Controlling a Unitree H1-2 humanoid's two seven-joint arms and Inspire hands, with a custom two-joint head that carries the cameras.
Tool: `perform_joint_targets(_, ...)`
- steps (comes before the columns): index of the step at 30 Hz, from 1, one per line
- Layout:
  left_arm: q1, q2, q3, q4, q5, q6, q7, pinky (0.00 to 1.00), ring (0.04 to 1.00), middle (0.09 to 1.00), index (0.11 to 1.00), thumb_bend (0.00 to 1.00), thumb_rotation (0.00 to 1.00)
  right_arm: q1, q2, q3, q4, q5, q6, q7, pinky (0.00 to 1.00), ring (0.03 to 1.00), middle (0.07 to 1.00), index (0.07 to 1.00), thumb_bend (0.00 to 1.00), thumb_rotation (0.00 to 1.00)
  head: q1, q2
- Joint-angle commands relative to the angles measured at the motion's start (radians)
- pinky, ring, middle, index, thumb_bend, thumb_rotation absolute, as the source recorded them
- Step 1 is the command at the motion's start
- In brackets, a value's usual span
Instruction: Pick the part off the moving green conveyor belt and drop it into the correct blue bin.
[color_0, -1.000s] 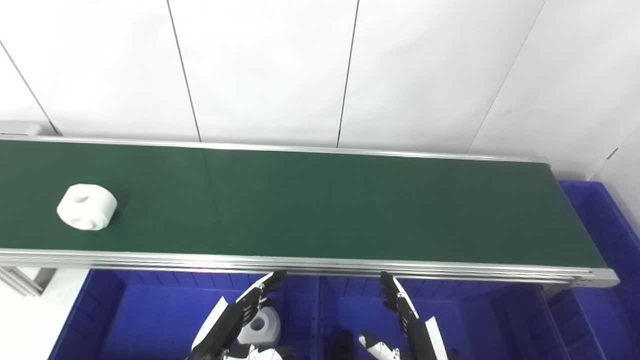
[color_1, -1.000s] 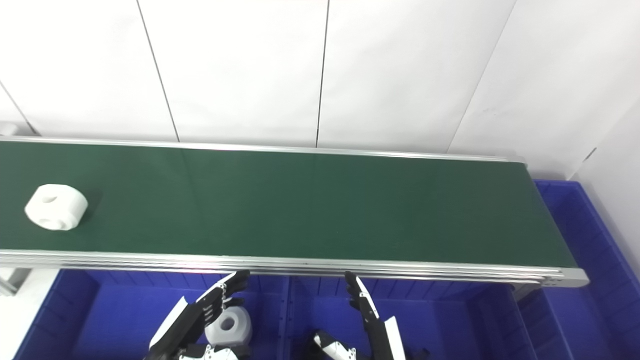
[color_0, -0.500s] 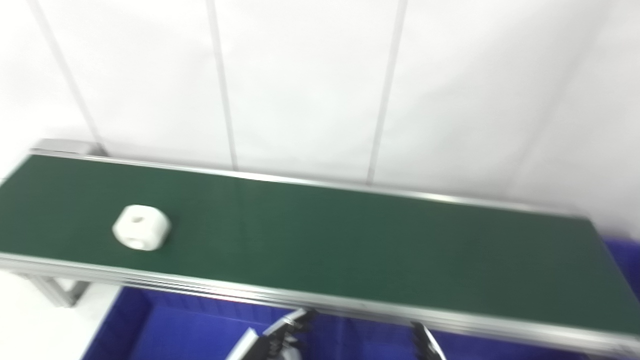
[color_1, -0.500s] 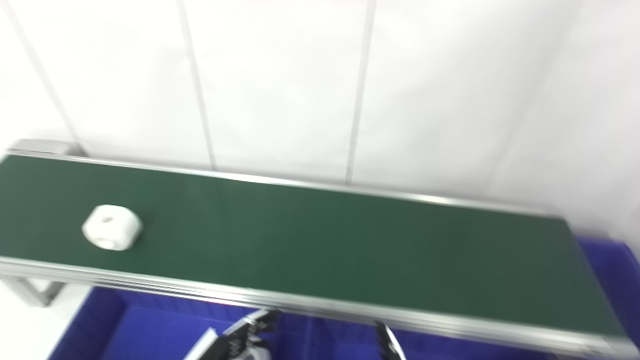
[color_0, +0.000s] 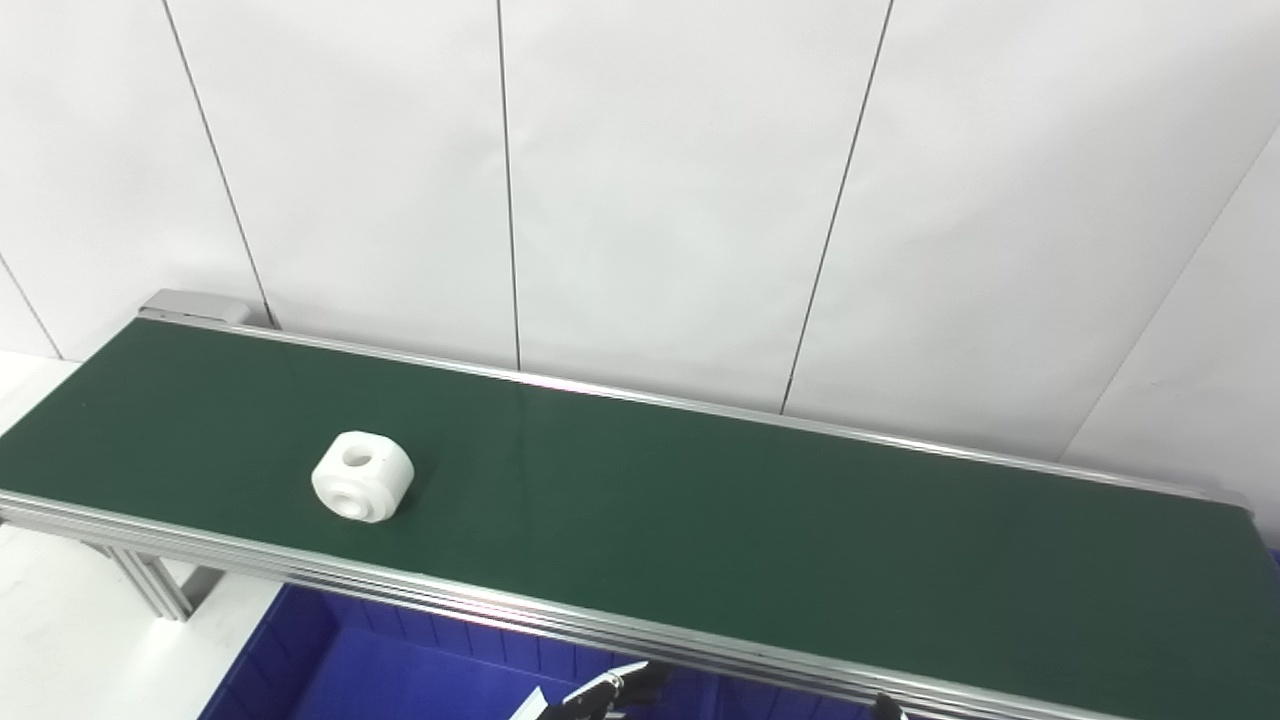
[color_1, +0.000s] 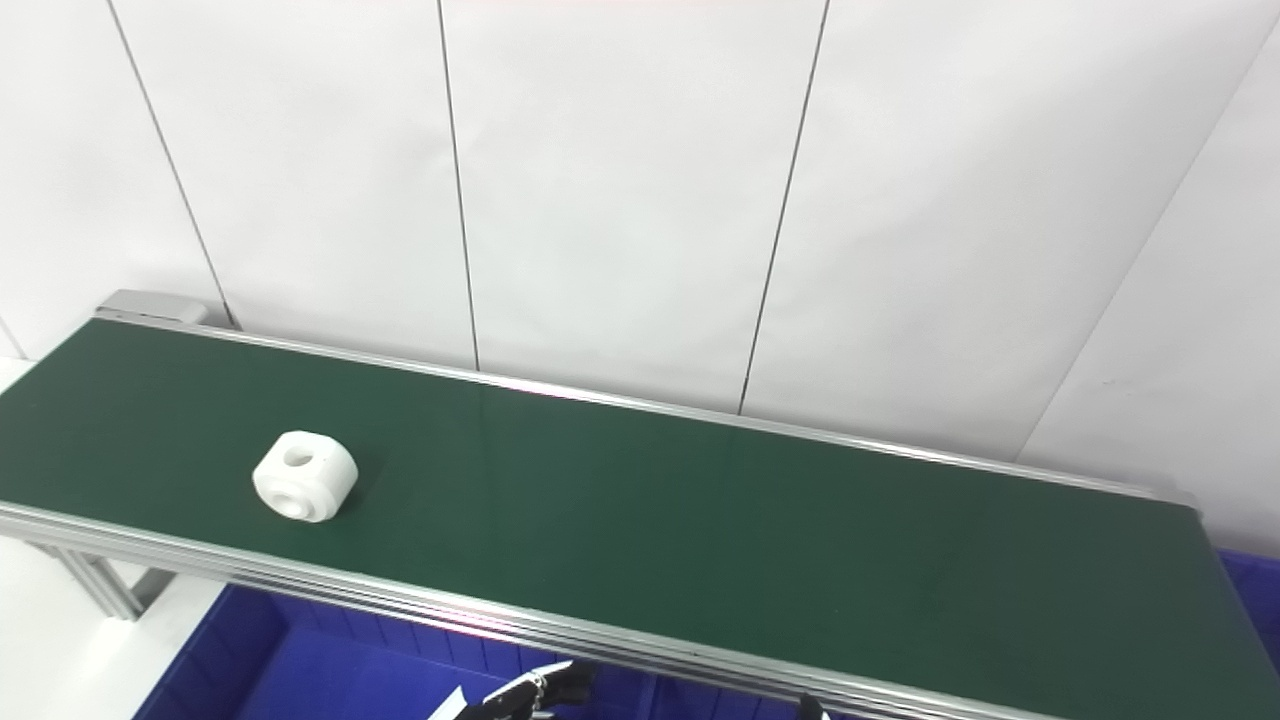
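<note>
Fingers (color_0: 625, 684) of left hand just showing at 6 o'clock, spread indeterminate, nothing held; white part (color_0: 361, 476) on green conveyor belt (color_0: 700, 520) at 9 o'clock; advise intercepting ahead of travel.

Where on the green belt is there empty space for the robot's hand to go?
The conveyor belt is bare from the white part rightward to its right end, and a shorter patch lies left of the part. Only the part's spot is taken.

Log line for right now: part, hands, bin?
part: white, on belt, left end, untouched | left hand: fingertips only, below belt | right hand: barely visible | bin: under belt
</note>
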Motion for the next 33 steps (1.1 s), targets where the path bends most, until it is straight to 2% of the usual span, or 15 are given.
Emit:
perform_joint_targets(1,-0.019,0.008,0.006,-0.08,-0.029,-0.026,-0.002,0.75,0.859,0.89,0.861,0.91,0.28,-0.003,0.011,-0.005,-0.022,0.007,-0.046,-0.003,0.94,0.973,0.97,0.979,0.8,0.68,-0.004,0.005)
perform_joint_targets(5,-0.052,0.039,0.034,-0.205,-0.055,0.028,-0.013,0.77,0.869,0.902,0.872,0.9,0.28,-0.005,0.013,-0.007,-0.02,-0.001,-0.048,-0.006,0.92,0.963,0.962,0.968,0.81,0.68,-0.007,0.019)
perform_joint_targets(6,-0.07,0.051,0.047,-0.233,-0.054,0.04,-0.013,0.79,0.875,0.904,0.877,0.9,0.31,-0.007,0.013,-0.008,-0.019,-0.004,-0.047,-0.006,0.92,0.96,0.963,0.97,0.81,0.69,-0.009,0.023)
perform_joint_targets(10,-0.154,0.102,0.098,-0.292,-0.06,0.086,-0.022,0.81,0.889,0.92,0.896,0.87,0.37,-0.015,0.017,-0.009,-0.014,-0.008,-0.049,-0.009,0.92,0.952,0.964,0.971,0.82,0.7,-0.02,0.035)
perform_joint_targets(12,-0.202,0.132,0.122,-0.319,-0.052,0.138,-0.03,0.84,0.919,0.946,0.92,0.84,0.41,-0.018,0.019,-0.01,-0.012,-0.013,-0.054,-0.013,0.91,0.948,0.956,0.967,0.83,0.7,-0.028,0.043)
perform_joint_targets(14,-0.244,0.155,0.138,-0.33,-0.031,0.162,-0.032,0.89,0.941,0.958,0.942,0.79,0.44,-0.019,0.022,-0.011,-0.017,-0.01,-0.047,-0.012,0.9,0.948,0.953,0.962,0.84,0.69,-0.033,0.05)
perform_joint_targets(16,-0.284,0.173,0.148,-0.328,-0.031,0.183,-0.035,0.9,0.947,0.963,0.949,0.77,0.43,-0.019,0.024,-0.011,-0.02,-0.006,-0.043,-0.009,0.9,0.949,0.956,0.962,0.84,0.69,-0.038,0.058)
perform_joint_targets(20,-0.363,0.204,0.169,-0.311,-0.036,0.271,-0.045,0.89,0.95,0.973,0.959,0.73,0.35,-0.02,0.026,-0.014,-0.025,-0.008,-0.046,-0.009,0.9,0.943,0.951,0.956,0.85,0.69,-0.041,0.078)
perform_joint_targets(25,-0.453,0.254,0.171,-0.235,0.033,0.326,-0.056,0.87,0.958,0.987,0.967,0.72,0.37,-0.021,0.027,-0.016,-0.029,0.005,-0.054,-0.007,0.89,0.935,0.948,0.951,0.85,0.68,-0.044,0.121)
perform_joint_targets(30,-0.562,0.306,0.152,-0.073,0.119,0.27,-0.049,0.87,0.94,0.965,0.951,0.75,0.32,-0.021,0.028,-0.014,-0.041,-0.006,-0.068,-0.01,0.9,0.924,0.932,0.953,0.83,0.7,-0.048,0.149)
perform_joint_targets(33,-0.606,0.334,0.131,-0.011,0.175,0.275,-0.054,0.86,0.944,0.967,0.957,0.77,0.31,-0.02,0.028,-0.015,-0.045,-0.006,-0.073,-0.009,0.9,0.921,0.921,0.95,0.83,0.7,-0.048,0.156)
